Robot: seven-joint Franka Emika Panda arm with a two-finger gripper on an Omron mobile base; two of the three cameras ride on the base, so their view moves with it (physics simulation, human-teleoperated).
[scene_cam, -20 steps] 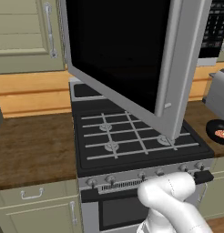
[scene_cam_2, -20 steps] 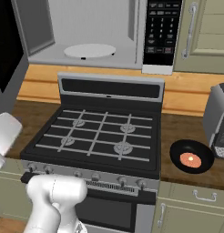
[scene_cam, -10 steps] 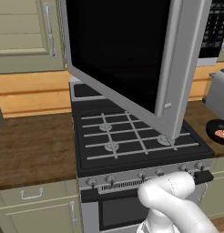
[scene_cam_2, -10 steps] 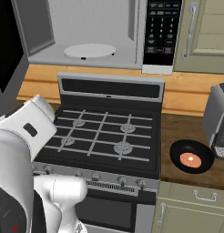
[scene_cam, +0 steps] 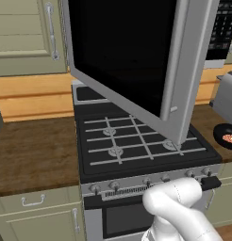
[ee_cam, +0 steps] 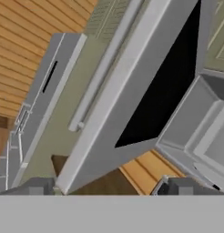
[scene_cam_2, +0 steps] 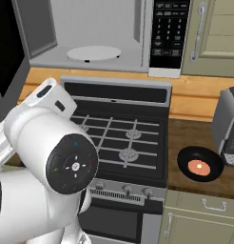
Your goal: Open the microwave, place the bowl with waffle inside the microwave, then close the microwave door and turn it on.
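The door (scene_cam: 136, 61) hangs open over the stove (scene_cam: 136, 141), leaving the microwave's inside in view. The bowl (scene_cam_2: 199, 164), contents blurred, sits on the counter just (scene_cam_2: 195, 138) right of the stove. The gripper (ee_cam: 107, 187), tips cropped, is spread wide, empty.

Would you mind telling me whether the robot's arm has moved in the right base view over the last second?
Yes. The arm has swung up and rightward, now covering the left part of the stove it earlier left visible.
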